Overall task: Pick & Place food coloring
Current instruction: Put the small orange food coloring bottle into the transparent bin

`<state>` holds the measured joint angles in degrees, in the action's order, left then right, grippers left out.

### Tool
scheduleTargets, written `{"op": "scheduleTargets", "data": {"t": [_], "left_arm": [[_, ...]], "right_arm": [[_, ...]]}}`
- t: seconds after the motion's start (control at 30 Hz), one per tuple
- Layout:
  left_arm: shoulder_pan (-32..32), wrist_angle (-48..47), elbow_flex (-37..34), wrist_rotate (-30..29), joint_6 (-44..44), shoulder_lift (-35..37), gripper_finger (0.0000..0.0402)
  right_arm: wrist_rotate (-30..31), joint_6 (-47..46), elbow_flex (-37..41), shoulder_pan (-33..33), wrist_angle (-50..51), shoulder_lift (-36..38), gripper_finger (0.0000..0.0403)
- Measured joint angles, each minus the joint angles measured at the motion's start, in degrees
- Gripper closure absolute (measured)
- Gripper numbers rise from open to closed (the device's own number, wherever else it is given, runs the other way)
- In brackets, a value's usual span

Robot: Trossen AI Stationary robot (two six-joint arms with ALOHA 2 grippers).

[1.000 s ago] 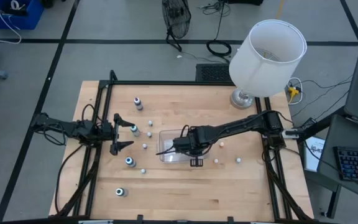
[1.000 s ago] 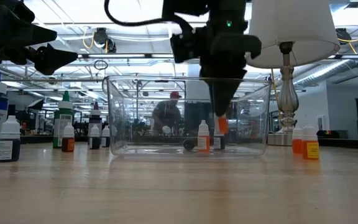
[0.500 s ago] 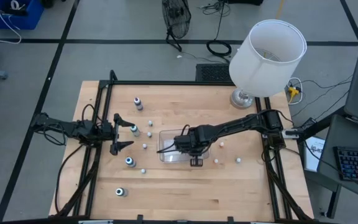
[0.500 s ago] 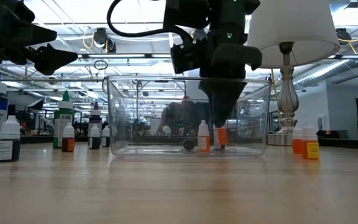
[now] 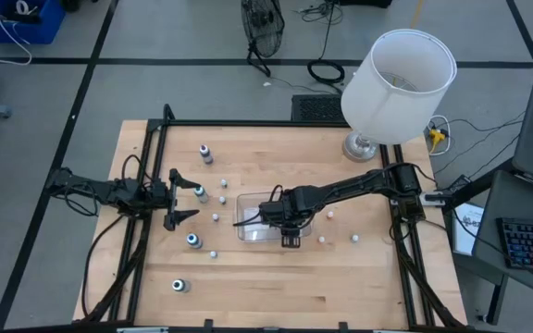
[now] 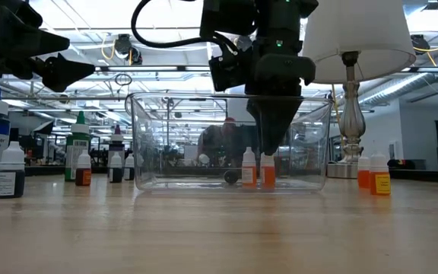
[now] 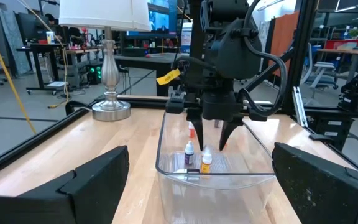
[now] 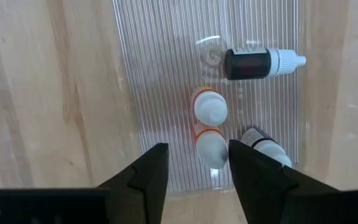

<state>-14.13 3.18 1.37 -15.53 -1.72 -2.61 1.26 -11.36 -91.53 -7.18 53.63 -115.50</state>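
My right gripper [image 5: 281, 219] points straight down into the clear tub [image 5: 248, 200], open. Its fingers stand on either side of an orange food coloring bottle [image 8: 210, 149], which stands upright on the tub floor [image 6: 268, 172]. I cannot tell whether a finger touches it. A second orange bottle [image 8: 210, 107] stands beside it. A dark bottle [image 8: 253, 63] lies on its side and another [image 8: 261, 147] stands upright by the wall. My left gripper [image 5: 179, 196] is wide open and empty at the table's left, level, with a blue-capped bottle [image 5: 199, 192] just in front of it.
Several loose small bottles dot the table left of the tub [image 5: 216, 217] and right of it [image 5: 322, 240]. A larger bottle [image 5: 206, 153] stands far left. A lamp [image 5: 398, 79] stands at the far right, its base [image 5: 363, 146] on the table. A person shows in the room behind [image 6: 223, 141].
My right gripper has gone down inside the tub. The orange bottle between its fingers, a second ago clear above the tub floor, now stands upright on the floor beside the other orange bottle.
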Motion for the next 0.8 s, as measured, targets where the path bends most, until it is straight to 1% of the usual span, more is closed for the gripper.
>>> {"op": "scheduleTargets", "data": {"t": [0.17, 0.27, 0.37, 0.47, 0.63, 0.73, 0.8], "left_arm": [[0.0, 0.0, 0.0, 0.0, 0.0, 0.0, 0.0011], [0.0, 0.0, 0.0, 0.0, 0.0, 0.0, 0.0011], [0.0, 0.0, 0.0, 0.0, 0.0, 0.0, 0.0011], [0.0, 0.0, 0.0, 0.0, 0.0, 0.0, 0.0011], [0.0, 0.0, 0.0, 0.0, 0.0, 0.0, 0.0011], [0.0, 0.0, 0.0, 0.0, 0.0, 0.0, 0.0011], [0.0, 0.0, 0.0, 0.0, 0.0, 0.0, 0.0011]], "right_arm": [[-0.1, -1.5, 0.0, 0.0, 2.8, 0.8, 0.0243], [0.0, -1.9, -0.1, 0.0, 5.0, 2.8, 0.0246], [0.1, -4.2, -0.1, 0.0, 6.0, 5.2, 0.0246], [0.1, -7.2, -0.1, 0.0, 7.6, 8.5, 0.0246], [0.0, -13.3, -0.1, -1.5, 13.1, 14.5, 0.0246], [0.7, -16.9, 2.1, -3.9, 16.2, 18.1, 0.0241], [3.2, -18.8, 4.9, -5.4, 17.6, 20.3, 0.0238]]}}
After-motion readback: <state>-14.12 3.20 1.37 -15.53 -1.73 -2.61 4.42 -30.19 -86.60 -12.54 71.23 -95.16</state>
